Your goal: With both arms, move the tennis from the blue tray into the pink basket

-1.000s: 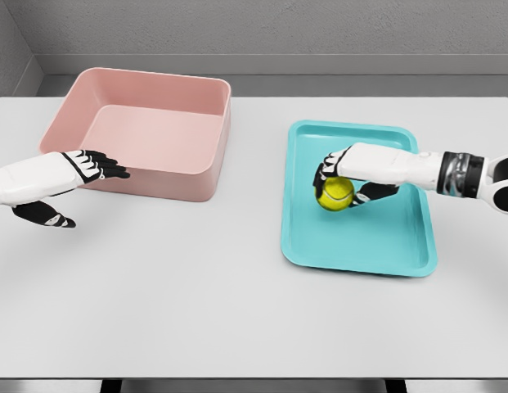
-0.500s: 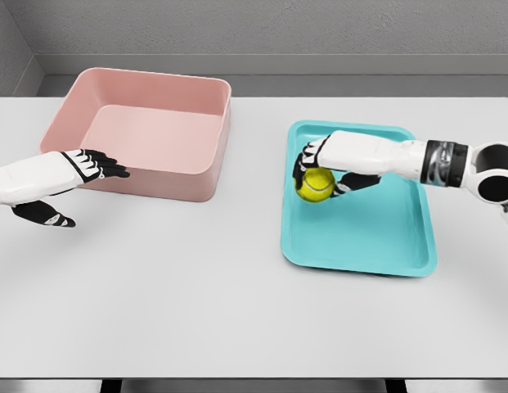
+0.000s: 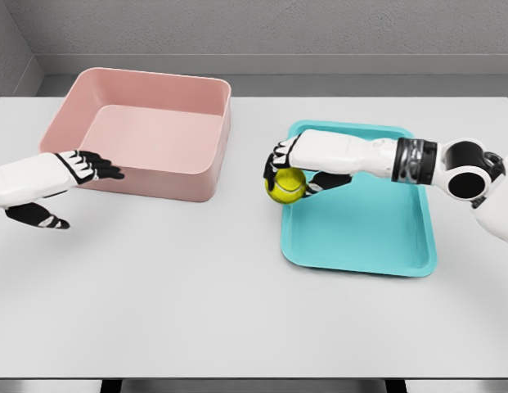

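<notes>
A yellow-green tennis ball (image 3: 287,186) hangs at the left rim of the blue tray (image 3: 376,237), held in my right hand (image 3: 288,172), whose fingers are shut around it. The pink basket (image 3: 147,131) stands at the back left of the white table, with nothing inside. My left hand (image 3: 65,192) hovers at the basket's front left corner, fingers spread and holding nothing.
The white table (image 3: 196,286) stretches wide in front of both containers. A gap of bare table lies between the basket's right wall and the tray's left rim. A grey wall runs behind the table.
My right hand has carried the ball leftward from the middle of the tray to its left rim. The left hand has shifted slightly left.
</notes>
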`<control>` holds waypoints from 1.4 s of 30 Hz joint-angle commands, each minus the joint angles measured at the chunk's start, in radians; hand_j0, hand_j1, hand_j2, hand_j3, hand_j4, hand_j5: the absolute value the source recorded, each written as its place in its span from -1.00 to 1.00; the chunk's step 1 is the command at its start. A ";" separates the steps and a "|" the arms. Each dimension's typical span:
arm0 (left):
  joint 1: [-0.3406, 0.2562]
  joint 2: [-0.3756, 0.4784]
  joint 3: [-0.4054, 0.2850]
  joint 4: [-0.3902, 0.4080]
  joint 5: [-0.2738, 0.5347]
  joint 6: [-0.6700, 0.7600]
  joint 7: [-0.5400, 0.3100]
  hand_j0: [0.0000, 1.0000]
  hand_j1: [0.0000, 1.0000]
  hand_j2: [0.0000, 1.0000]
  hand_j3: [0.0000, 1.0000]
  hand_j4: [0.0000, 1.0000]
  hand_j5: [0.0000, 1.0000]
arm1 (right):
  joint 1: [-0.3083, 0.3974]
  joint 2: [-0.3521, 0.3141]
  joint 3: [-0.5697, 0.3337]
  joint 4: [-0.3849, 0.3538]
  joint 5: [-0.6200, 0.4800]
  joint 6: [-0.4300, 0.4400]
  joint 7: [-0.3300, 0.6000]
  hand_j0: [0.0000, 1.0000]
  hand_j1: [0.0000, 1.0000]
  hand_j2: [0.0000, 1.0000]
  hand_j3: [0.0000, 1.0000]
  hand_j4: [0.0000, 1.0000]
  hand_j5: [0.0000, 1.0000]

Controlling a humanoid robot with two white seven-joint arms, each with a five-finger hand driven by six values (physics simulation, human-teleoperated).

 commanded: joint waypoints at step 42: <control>0.021 -0.001 0.009 -0.014 0.017 0.001 0.000 1.00 1.00 1.00 1.00 1.00 1.00 | 0.029 0.166 0.090 -0.015 0.041 0.002 0.035 0.49 0.49 0.49 0.49 0.49 0.49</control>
